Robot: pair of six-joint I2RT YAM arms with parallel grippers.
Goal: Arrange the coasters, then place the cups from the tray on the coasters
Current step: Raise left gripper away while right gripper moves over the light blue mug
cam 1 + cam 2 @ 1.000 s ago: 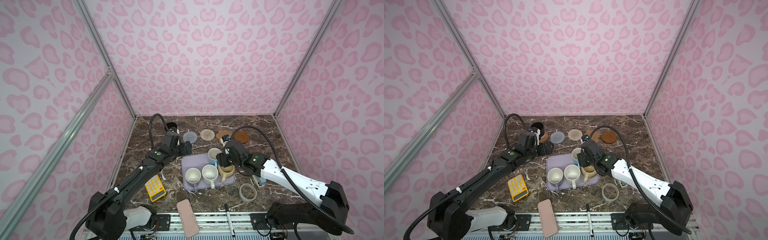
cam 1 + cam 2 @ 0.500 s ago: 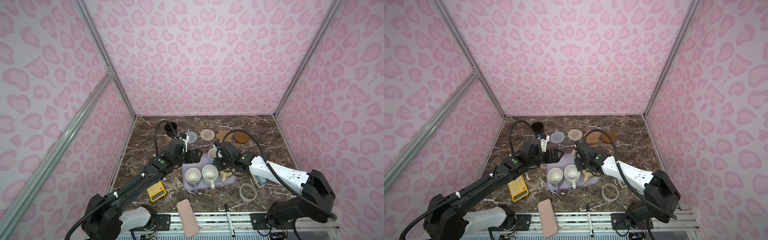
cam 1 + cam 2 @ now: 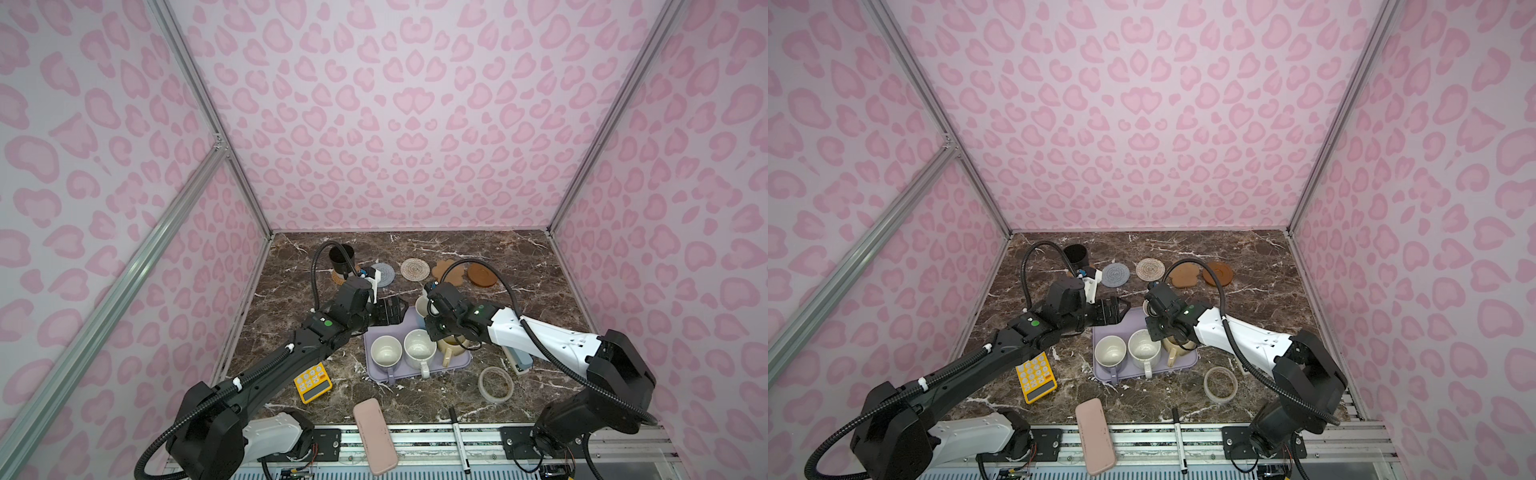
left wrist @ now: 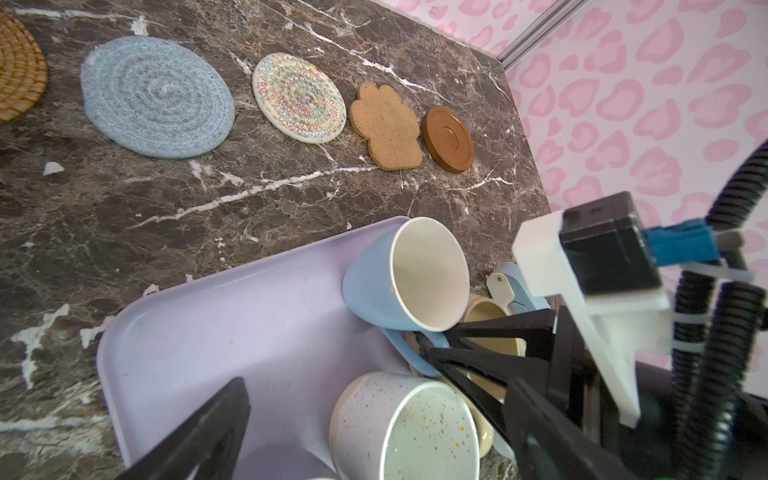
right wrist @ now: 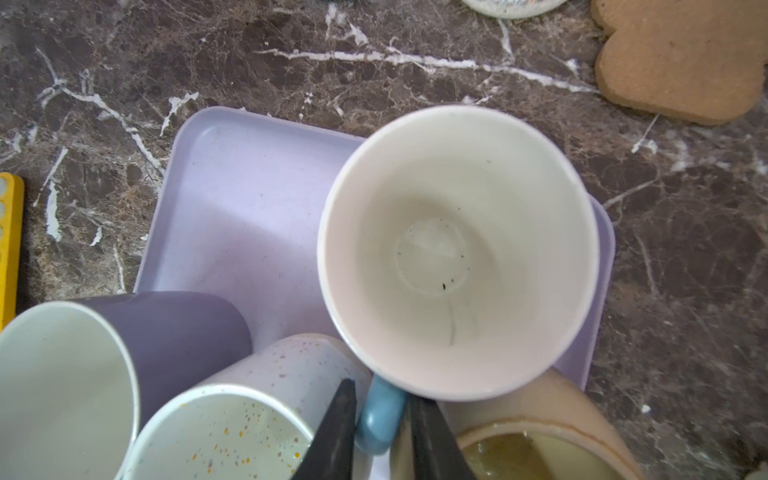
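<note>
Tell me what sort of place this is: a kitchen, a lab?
Most likely a staged robot test booth, not a kitchen: pink spotted wall panels on metal framing, a marble-look tabletop, and mugs sharing it with a calculator and tape ring.

Cups (image 4: 411,274) sit in the tray (image 4: 232,316), coasters (image 4: 158,97) behind it.

The right arm (image 3: 540,332) hides most of the light blue mug (image 3: 419,306).
</note>
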